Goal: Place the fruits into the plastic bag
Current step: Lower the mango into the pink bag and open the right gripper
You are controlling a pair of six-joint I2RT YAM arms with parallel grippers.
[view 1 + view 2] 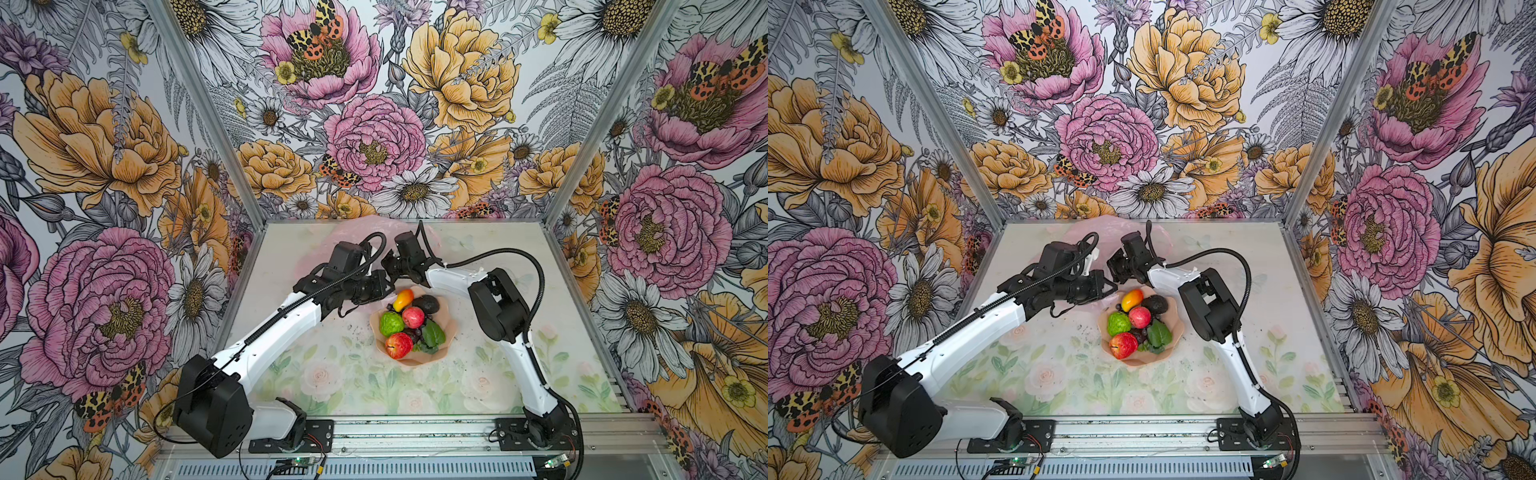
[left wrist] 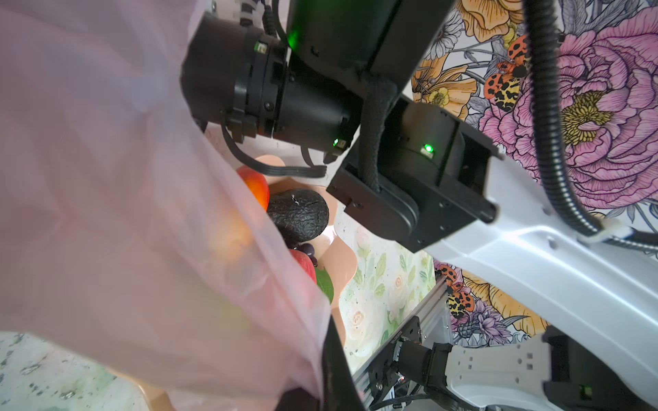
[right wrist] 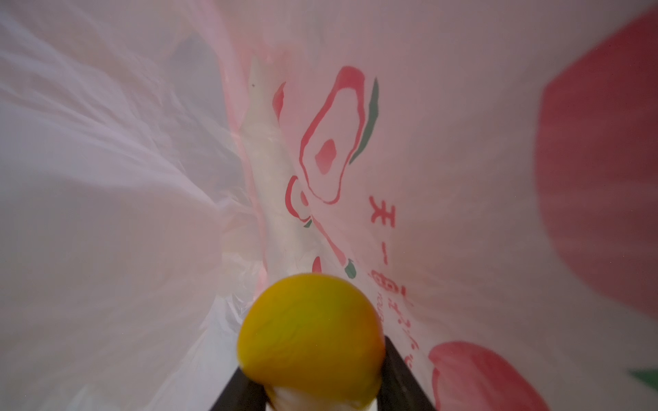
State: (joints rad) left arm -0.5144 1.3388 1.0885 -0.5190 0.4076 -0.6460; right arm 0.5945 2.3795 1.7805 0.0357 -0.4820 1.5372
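The pale-pink plastic bag [image 1: 358,232] [image 1: 1100,233] lies at the back of the table, behind both wrists. My left gripper [image 1: 380,287] [image 2: 325,359] is shut on the bag's film [image 2: 106,178]. My right gripper [image 1: 388,266] [image 3: 313,359] reaches inside the bag [image 3: 445,178], shut on an orange-yellow mango [image 3: 311,338]. Other fruits sit in the peach bowl [image 1: 451,328]: a mango [image 1: 403,300], a dark avocado [image 1: 426,304] [image 2: 299,217], two red apples [image 1: 412,317] [image 1: 399,345], a bumpy green fruit [image 1: 391,324] and purple grapes with a leaf [image 1: 432,334].
The bowl [image 1: 1173,332] stands mid-table just in front of both grippers, between the two arms. The right arm's elbow [image 1: 498,307] hangs close to the bowl's right side. Flowered walls close the table on three sides; a metal rail [image 1: 415,432] runs along the front.
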